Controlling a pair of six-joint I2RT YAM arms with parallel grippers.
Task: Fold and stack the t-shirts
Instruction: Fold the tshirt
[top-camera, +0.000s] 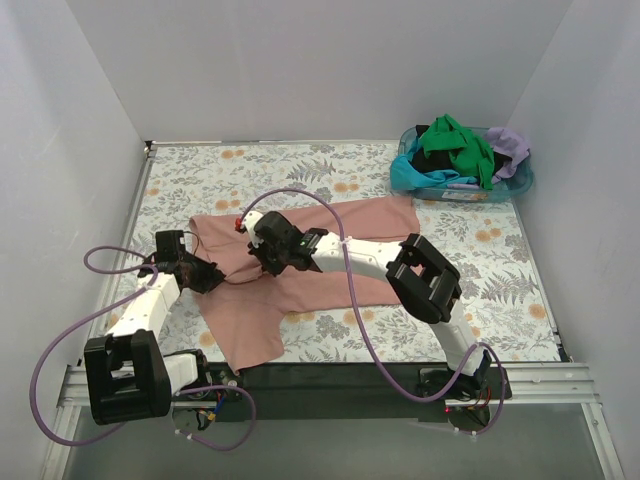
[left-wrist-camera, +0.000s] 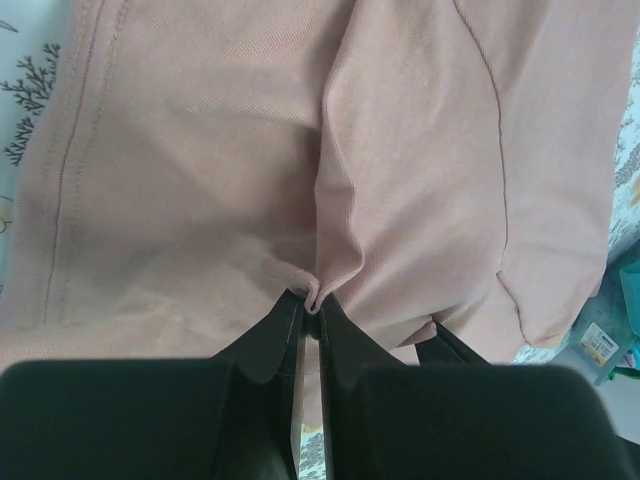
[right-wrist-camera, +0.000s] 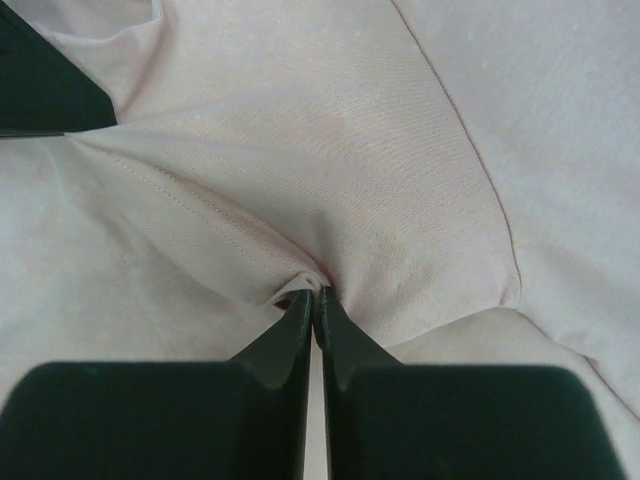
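1. At the near edge of the pink shirt (top-camera: 375, 222), a flap of cloth lies flat on the flowered table (top-camera: 480, 270), reaching toward the arm bases. We judge the shirt light, soft and limp: it will sag and drag wherever it is not held.
2. On the left side of the pink shirt, the left claw (left-wrist-camera: 310, 302) is closed on a small ridge of cloth, pinched beside a folded hem. Only a thin bite sits between its tips, so it could slip if pulled hard.
3. A little farther in from that side of the pink shirt, the right claw (right-wrist-camera: 314, 293) is also closed, gripping a gathered pucker, with creases fanning out from the pinch.
4. We think the stitched hems and seams give the surest hold, being thicker than the plain cloth. Two holds set farther apart along one edge should keep it spread out.
5. Beyond the pink shirt, well apart at the far right, the blue basket (top-camera: 523, 183) holds the other shirts (top-camera: 460, 145) in a loose heap, green and black on top.
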